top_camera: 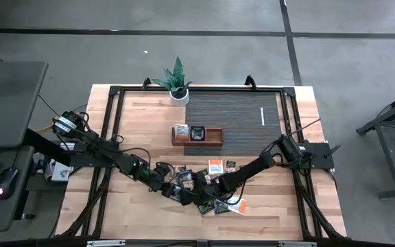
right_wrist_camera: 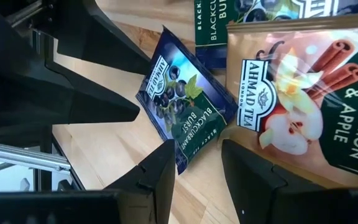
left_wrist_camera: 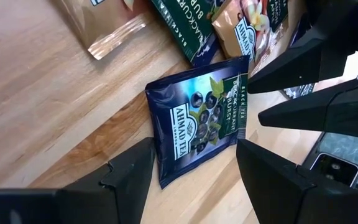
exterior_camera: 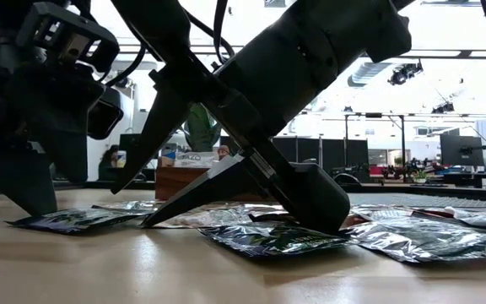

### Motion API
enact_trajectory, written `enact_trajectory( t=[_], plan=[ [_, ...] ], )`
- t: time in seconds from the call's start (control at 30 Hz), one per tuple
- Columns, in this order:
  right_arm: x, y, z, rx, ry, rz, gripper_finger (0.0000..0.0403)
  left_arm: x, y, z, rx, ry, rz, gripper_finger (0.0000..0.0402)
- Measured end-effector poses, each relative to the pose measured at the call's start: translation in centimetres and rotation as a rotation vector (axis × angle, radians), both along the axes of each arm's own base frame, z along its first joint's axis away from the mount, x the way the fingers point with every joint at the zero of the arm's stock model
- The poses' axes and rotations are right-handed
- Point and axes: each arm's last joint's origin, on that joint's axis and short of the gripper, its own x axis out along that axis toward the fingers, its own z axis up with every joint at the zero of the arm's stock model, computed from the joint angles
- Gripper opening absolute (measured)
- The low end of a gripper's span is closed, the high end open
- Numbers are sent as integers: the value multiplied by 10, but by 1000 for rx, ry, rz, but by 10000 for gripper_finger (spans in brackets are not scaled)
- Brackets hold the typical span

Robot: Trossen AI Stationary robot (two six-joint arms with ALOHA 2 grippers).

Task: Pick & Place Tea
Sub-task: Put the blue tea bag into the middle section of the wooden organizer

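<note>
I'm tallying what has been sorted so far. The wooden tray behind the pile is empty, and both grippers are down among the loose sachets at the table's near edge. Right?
Not quite: the wooden tray already holds two sachets in its left and middle compartments, as the high view shows. The rest stands: left gripper and right gripper are among the loose sachets.

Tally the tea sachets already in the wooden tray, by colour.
In the wooden tray:
White-and-orange sachet: 1
Dark sachet: 1
Total: 2
</note>
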Motion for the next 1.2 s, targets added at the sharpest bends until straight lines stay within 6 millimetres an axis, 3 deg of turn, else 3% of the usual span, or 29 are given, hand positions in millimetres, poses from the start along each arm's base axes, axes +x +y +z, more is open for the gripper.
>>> enact_trajectory(
  t=[1.2],
  plan=[
    [-2,5,1,-39,-18,6,129,3,-2,3,-39,-31,-19,232]
  ],
)
